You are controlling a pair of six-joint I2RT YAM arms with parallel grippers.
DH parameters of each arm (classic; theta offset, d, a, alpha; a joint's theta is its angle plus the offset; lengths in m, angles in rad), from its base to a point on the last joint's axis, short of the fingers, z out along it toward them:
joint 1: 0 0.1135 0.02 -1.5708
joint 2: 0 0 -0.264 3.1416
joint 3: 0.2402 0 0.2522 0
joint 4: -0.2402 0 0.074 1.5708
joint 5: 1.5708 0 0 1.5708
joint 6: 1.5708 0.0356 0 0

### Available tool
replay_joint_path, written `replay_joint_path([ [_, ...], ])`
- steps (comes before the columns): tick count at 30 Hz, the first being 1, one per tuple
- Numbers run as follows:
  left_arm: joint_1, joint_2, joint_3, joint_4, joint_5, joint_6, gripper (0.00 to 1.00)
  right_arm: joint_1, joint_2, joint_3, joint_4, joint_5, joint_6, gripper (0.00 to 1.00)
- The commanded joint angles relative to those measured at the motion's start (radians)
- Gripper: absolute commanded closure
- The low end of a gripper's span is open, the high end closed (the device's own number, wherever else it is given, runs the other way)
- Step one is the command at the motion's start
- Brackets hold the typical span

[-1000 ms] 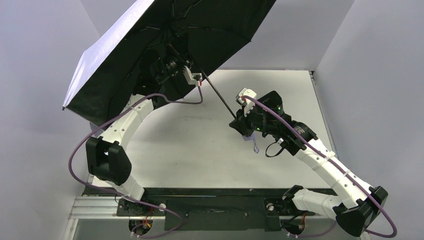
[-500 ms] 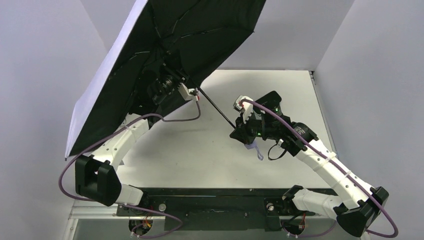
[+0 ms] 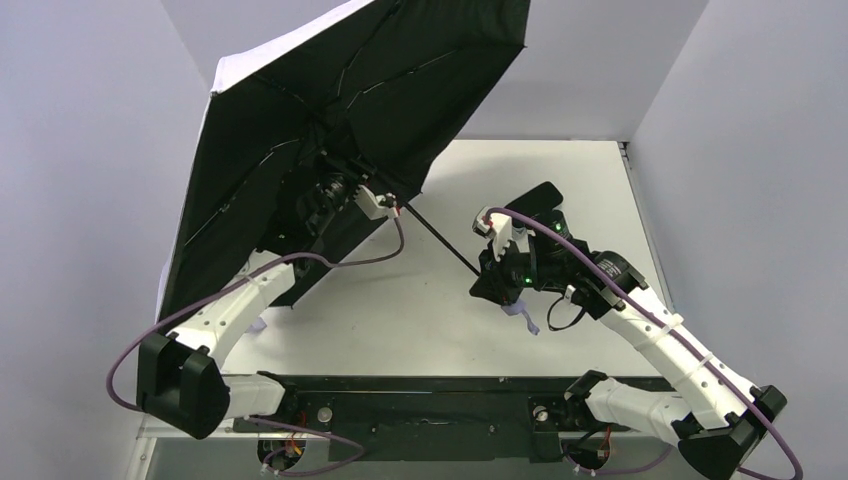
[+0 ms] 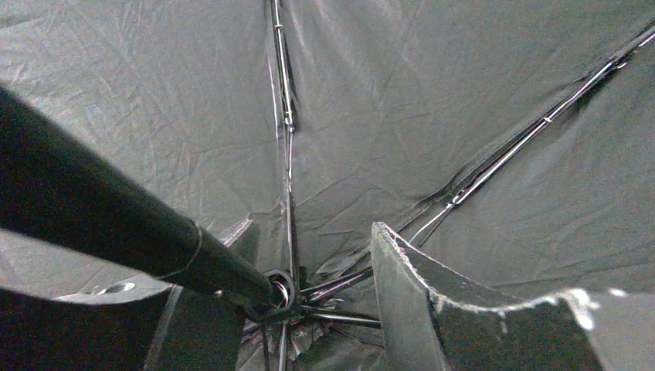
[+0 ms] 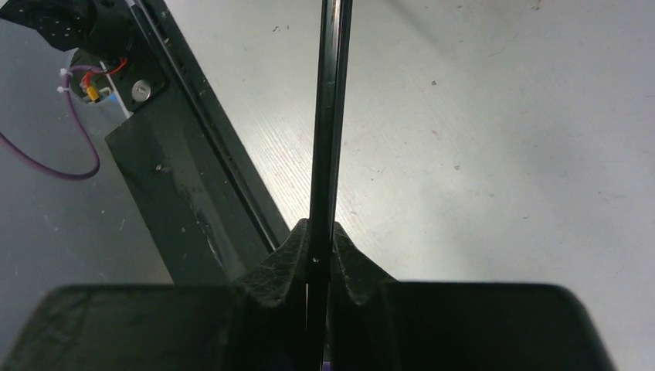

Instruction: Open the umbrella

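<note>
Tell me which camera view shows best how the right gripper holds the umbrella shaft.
The right wrist view: it shows closely the right gripper shut on the umbrella shaft. The top external view shows this grip small; the left wrist view shows only the shaft's upper end under the canopy.

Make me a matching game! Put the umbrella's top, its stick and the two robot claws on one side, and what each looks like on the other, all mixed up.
Things:
1. umbrella canopy
2. umbrella shaft
3. left gripper
4. right gripper

States:
A. open, up under the canopy
B. spread wide, black underside showing
C. shut, pinching something
D. thin, black, pinched between fingers

Pairs: 1-B, 2-D, 3-A, 4-C
</note>
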Motion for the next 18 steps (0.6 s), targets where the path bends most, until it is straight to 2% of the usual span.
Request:
replay_joint_path([
  [1,-0.03,-0.055,-0.063,-0.035,-0.064,-0.029,0.47,0.023,-0.02,-0.004,-0.001,-0.085,-0.019,1.0],
  [11,-0.158,-0.127,-0.159,-0.108,-0.092,-0.073,0.4,0.024,-0.023,-0.018,0.016,-0.088,-0.016,1.0],
  [18,-0.177,-0.12,-0.159,-0.09,-0.18,-0.114,0.46,0.023,-0.042,-0.04,0.012,-0.075,-0.028,1.0],
])
